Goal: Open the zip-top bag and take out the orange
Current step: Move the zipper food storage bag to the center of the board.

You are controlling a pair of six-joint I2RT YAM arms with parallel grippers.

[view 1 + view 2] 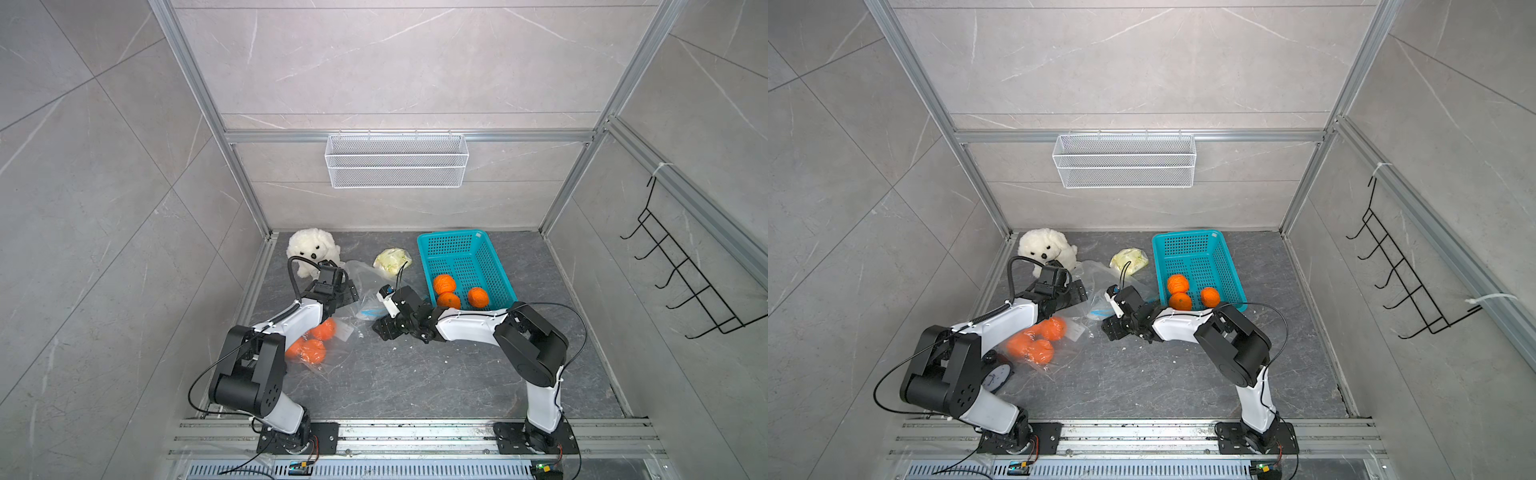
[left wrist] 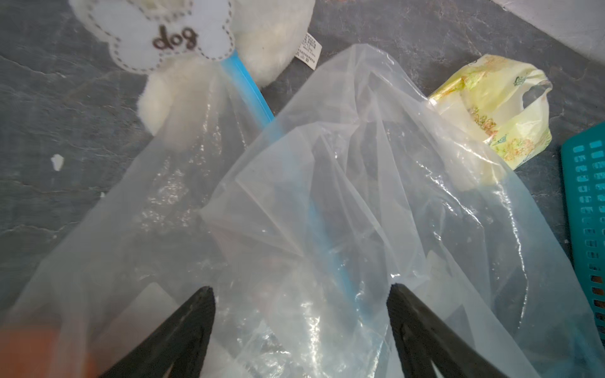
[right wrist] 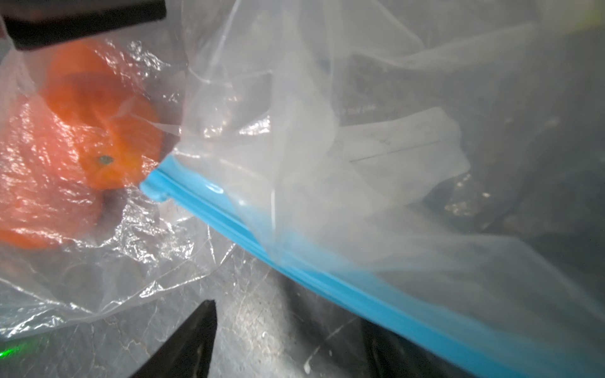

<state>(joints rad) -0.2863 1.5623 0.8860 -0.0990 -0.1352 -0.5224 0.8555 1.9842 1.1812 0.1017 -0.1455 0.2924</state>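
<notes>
Clerk: Entry one, the task's thing?

Keeper: One clear plastic zip-top bag (image 1: 365, 287) with a sky-blue zip strip (image 3: 212, 207). The film is soft and rumpled. It lies on the dark grey stone-look tabletop (image 1: 415, 374), between the two grippers. Whether the strip is sealed along its length, cannot tell.

Clerk: The fruit?

Keeper: The bagged oranges (image 1: 1038, 347) are bright, huddled together under crinkled clear film. They sit at the near left of the table, beneath the left forearm. Whether that film is part of the same bag, cannot tell. Separately, three loose oranges (image 1: 449, 300) sit in the teal perforated plastic basket (image 1: 428, 245) at the far right.

Clerk: Left arm?

Keeper: Elbow raised, forearm reaching away from its base over the bagged oranges. The left gripper (image 2: 299, 294) is at the side of the bag nearest the white plush dog (image 1: 311, 247). Its jaws are spread wide, with film ahead of them and nothing pinched.

Clerk: Right arm?

Keeper: It rises from its base, then the forearm runs toward the robot's left past the basket's near end. The right gripper (image 3: 288, 314) is low over the table with its jaws apart. Bare tabletop shows between them, the blue strip crosses over one finger, and nothing is gripped.

Clerk: Sundries?

Keeper: One crumpled pale yellow printed plastic bag (image 1: 392, 259), between dog and basket.
</notes>
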